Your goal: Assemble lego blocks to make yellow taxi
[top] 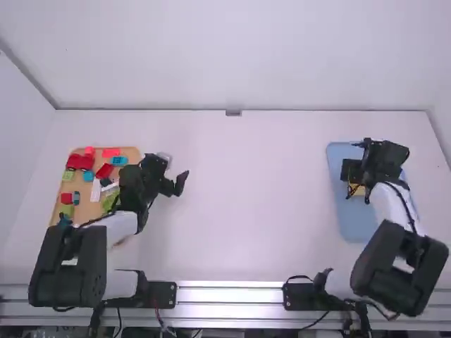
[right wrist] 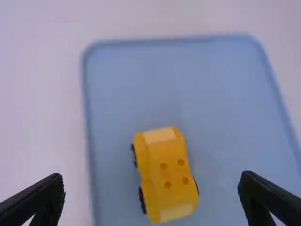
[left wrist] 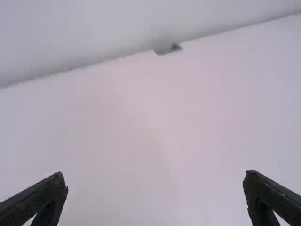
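Item, one yellow car (right wrist: 167,174): upright in the blue tray (right wrist: 131,94), dark wheels along its side, round marks on top; to my eye, already built.

Item, right gripper (right wrist: 150,179): above the tray, fingers well apart, the car lying between them in the wrist view and neither finger clamped on it.

Item, left gripper (left wrist: 156,180): fingers wide apart, nothing between them; its arm stands over by the wooden tray (top: 87,211), where loose blocks (top: 80,162) lie.

Step in hand, as I judge it: leaving the finished car in the tray. Handling notes: keep the right fingers spread; lift straight up before any sideways travel, lest a fingertip clip the roof or set the wheels rolling; clear the tray's rim before swinging away. Should the car want straightening, close evenly on both sides, low and lightly, without pressing down.
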Available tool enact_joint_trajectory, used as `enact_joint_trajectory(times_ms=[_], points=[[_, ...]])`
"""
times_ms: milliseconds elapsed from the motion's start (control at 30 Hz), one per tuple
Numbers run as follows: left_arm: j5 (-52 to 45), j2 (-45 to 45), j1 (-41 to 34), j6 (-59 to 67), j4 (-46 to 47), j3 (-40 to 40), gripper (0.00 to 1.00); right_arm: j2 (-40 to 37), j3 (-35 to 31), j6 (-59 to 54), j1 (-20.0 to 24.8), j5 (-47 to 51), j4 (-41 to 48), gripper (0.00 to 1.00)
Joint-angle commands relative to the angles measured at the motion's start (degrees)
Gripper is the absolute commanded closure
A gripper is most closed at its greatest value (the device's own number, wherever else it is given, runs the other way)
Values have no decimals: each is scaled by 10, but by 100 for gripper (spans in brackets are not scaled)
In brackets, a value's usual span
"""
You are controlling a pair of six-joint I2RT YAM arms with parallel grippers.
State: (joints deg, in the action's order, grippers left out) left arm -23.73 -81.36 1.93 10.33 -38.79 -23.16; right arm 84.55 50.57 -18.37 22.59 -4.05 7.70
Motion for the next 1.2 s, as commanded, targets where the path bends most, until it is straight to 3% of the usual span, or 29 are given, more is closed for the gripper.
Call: enact_joint_trajectory(times_ms=[0,133,267,533,967,1167], points=[[40,45,-24,-15,63,-52,1,-49,1,3,-29,11,12,2],[109,120,-75,-16,238,-130,1,-119,1,3,-94,12,31,2],[111,183,-103,-16,317,-177,1,-154,1,-12,-138,11,35,2],[112,292,-117,-49,319,-193,1,-193,1,-81,-214,11,26,2],[209,389,-20,-103,388,-96,18,-285,-91,12,-226,41,-66,18],[237,450,-19,-103,388,-35,28,-343,-149,69,-226,41,-77,28]])
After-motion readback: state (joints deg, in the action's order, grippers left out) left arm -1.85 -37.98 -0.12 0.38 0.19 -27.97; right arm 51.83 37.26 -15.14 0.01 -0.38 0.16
